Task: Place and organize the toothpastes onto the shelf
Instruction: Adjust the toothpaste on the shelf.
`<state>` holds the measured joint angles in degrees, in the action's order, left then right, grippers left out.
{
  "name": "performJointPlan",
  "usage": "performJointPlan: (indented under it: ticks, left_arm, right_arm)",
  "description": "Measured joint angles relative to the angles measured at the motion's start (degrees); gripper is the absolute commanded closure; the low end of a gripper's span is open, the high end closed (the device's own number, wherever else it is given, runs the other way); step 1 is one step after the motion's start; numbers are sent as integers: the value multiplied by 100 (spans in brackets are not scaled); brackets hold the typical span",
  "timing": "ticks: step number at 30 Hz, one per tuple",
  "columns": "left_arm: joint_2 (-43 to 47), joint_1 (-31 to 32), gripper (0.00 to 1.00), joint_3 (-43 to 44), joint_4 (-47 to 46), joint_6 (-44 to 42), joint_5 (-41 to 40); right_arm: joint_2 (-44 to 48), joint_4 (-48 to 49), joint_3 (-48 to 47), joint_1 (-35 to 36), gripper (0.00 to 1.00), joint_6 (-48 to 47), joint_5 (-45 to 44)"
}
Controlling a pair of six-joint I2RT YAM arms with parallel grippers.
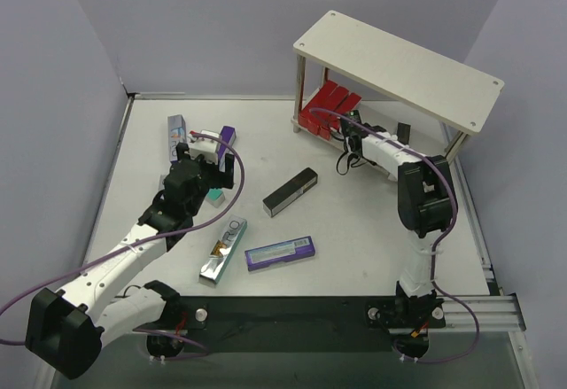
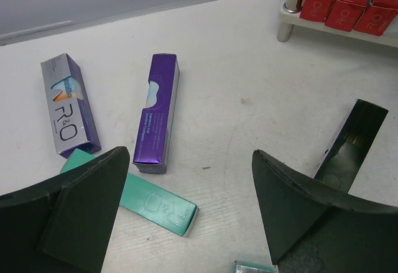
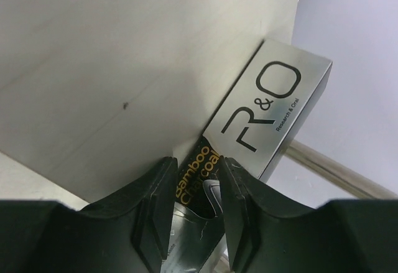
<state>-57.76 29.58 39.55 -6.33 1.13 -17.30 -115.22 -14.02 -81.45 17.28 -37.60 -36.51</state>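
– Two arms are yours, I'm told. What lies before them, biggest thing first?

– A white table (image 1: 354, 221), walled in grey. At its far right stands the two-tier shelf of pale beige boards on thin metal legs (image 1: 399, 66). A row of red cartons (image 1: 330, 105) already lies on its lower board.

– And the other toothpastes?

– Loose on the table, well apart from the shelf. A plain black carton (image 1: 291, 191) lies in the middle. A purple lettered carton (image 1: 280, 252) and a silver-faced carton (image 1: 223, 249) lie nearer my bases. By my left pincer are a silver-and-purple carton (image 2: 69, 106), a printed purple carton (image 2: 157, 117) and a teal carton (image 2: 149, 201).

– What are your pincers doing?

– My right pincer (image 3: 196, 189) is clamped on a black carton with a shiny silver printed face (image 3: 267, 105). It reaches in under the shelf's top board, just beside the red row. My left pincer (image 2: 189, 161) hangs near the purple and teal cartons, fingers wide apart, gripping nothing.

– Which step is that?

– Placing, I judge: one carton going onto the lower tier. Next it wants setting down flat beside the red ones, lined up with them, before my fingers part. Whether it touches the board yet I cannot tell. Several cartons are left to fetch.
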Motion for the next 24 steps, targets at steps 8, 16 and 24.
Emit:
performJointPlan:
  ticks: [8, 16, 24]
  left_arm:
    - [4, 11, 9, -35, -33, -9, 0]
    - [11, 42, 9, -55, -35, -13, 0]
    - [11, 87, 9, -76, -37, -15, -4]
  right_arm:
    - [83, -2, 153, -186, 66, 9, -107]
    - [35, -101, -98, -186, 65, -17, 68]
    - [-472, 13, -863, -199, 65, -181, 162]
